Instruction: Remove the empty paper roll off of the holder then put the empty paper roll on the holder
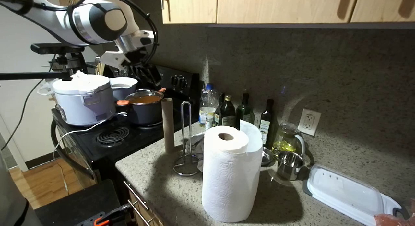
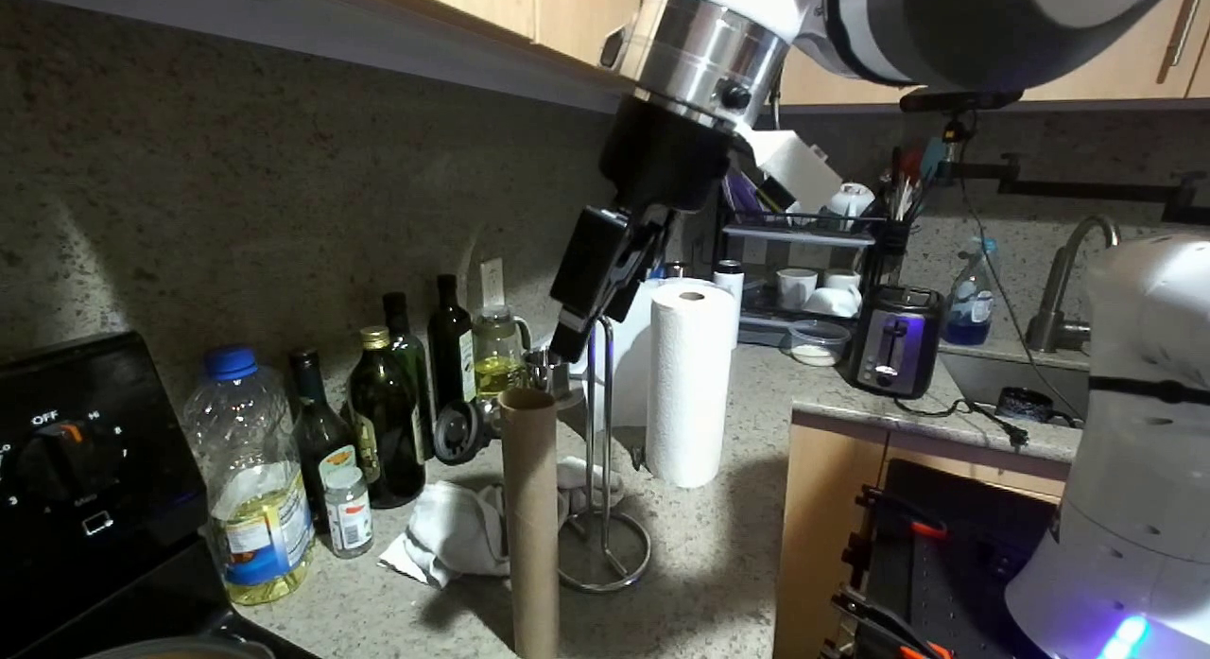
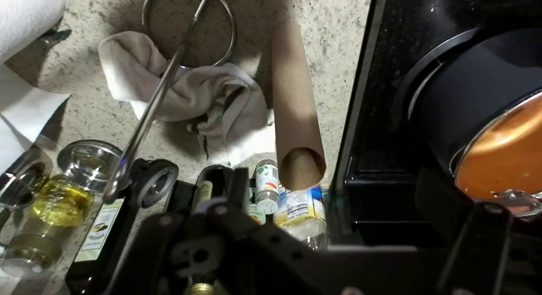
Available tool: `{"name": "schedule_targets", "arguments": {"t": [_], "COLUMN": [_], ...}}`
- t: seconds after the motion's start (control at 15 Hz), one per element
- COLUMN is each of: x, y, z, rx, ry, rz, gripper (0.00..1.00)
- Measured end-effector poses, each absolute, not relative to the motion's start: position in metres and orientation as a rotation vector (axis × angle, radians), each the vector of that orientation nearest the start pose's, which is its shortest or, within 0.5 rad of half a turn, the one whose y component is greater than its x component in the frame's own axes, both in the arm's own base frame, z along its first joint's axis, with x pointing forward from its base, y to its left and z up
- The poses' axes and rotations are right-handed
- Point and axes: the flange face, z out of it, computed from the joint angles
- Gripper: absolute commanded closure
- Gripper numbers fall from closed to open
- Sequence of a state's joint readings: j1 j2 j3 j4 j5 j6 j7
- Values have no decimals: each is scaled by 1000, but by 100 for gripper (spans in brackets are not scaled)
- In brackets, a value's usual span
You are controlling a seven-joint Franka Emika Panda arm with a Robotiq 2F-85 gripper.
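i'm hovering, gripper (image 3: 332,176) spread, unladen; empty paper roll (image 3: 296,98) is standing unbraced: off-centre contact could be toppling it.

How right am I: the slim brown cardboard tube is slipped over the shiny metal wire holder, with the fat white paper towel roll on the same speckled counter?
Not quite: the brown cardboard tube stands beside the metal wire holder, with a gap between them in the wrist view. The white paper towel roll is on that speckled counter.
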State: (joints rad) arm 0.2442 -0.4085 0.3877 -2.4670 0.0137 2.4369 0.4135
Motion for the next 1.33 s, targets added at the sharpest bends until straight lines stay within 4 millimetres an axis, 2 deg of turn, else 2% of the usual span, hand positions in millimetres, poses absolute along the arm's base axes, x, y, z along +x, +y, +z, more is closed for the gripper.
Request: {"name": "schedule_targets", "arguments": {"t": [0.33, 0.47, 0.6, 0.73, 0.8, 0.93, 1.0, 1.07, 1.33], "x": [383, 391, 397, 402, 404, 406, 408, 410, 418], "y": [283, 285, 286, 286, 286, 286, 285, 284, 274], "z": [445, 438, 434, 435, 436, 440, 442, 445, 448], "rx": [-3022, -3023, -3022, -3018, -3016, -3011, -3008, -3006, -3005], "ry": [-349, -342, -335, -327, -324, -317, -313, -306, -268], "rz": [-465, -435, -418, -416, -419, -429, -435, -440, -448], "gripper": [1, 9, 23, 24, 31, 30, 36, 34, 35]}}
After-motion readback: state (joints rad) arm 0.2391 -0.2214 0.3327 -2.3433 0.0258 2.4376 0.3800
